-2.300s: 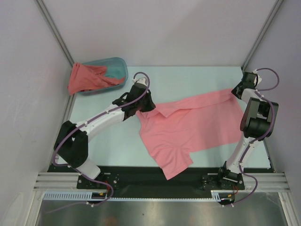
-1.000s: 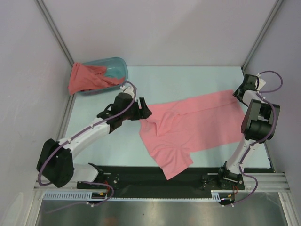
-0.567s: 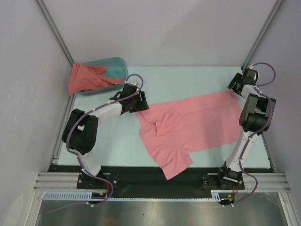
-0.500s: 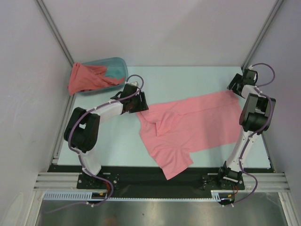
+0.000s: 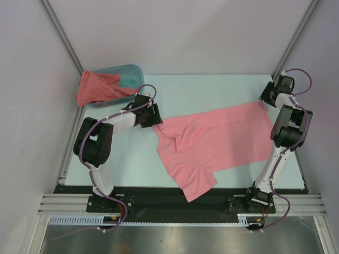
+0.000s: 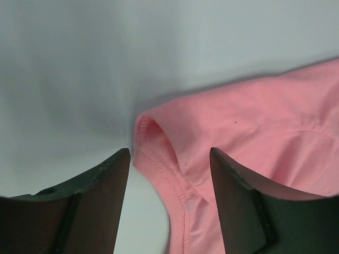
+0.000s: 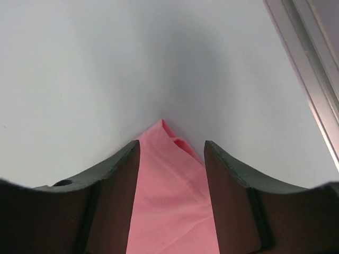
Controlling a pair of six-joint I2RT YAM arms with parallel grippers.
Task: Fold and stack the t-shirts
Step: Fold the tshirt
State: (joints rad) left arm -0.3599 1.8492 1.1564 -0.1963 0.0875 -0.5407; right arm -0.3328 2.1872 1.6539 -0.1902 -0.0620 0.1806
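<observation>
T-shirts here number two. One pink shirt [image 5: 212, 143] (the lighter of the pair) lies spread across the middle of the worktop [image 5: 212, 87], rumpled along its left side, with its near end hanging over the worktop's front edge onto the black strip by the arm bases. One coral shirt [image 5: 95, 87] is draped over the left rim of the single teal tub [image 5: 132, 76] in the far left corner, partly inside it and partly hanging outside. Two arms reach in, one to each end of the pink shirt. The left hand [image 5: 155, 119] sits low at the shirt's left edge. Its wrist view shows its two fingers [image 6: 100, 201] spread apart, with a stitched, folded hem lying on the worktop between them, not pinched. The right hand [image 5: 266, 97] is at the shirt's far right corner. Its fingers are likewise parted, and a pointed corner of pink cloth lies flat in the gap between them, ungripped.
</observation>
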